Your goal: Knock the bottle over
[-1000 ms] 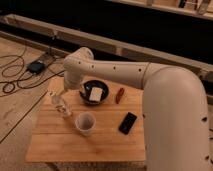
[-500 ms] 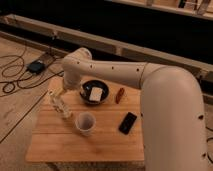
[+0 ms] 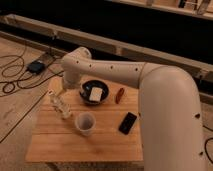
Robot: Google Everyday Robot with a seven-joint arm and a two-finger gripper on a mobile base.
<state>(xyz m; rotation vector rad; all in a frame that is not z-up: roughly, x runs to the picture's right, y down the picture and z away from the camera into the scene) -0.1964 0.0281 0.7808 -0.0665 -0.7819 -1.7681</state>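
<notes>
The bottle (image 3: 60, 106) is small, slim and whitish. It stands on the left part of the wooden table (image 3: 100, 145) and leans with its neck toward the upper left. My gripper (image 3: 54, 94) is at the end of the white arm, right at the bottle's top and against it. The arm reaches in from the right, above the table's back edge.
A white paper cup (image 3: 85, 123) stands just right of the bottle. A black bowl (image 3: 94, 93) holding a white item sits behind it. A reddish-brown item (image 3: 119, 95) and a black phone (image 3: 127, 122) lie to the right. Cables and a black box (image 3: 36, 66) lie on the floor at left.
The bottle was already leaning, and its base has not shifted. The gripper has hardly moved.
</notes>
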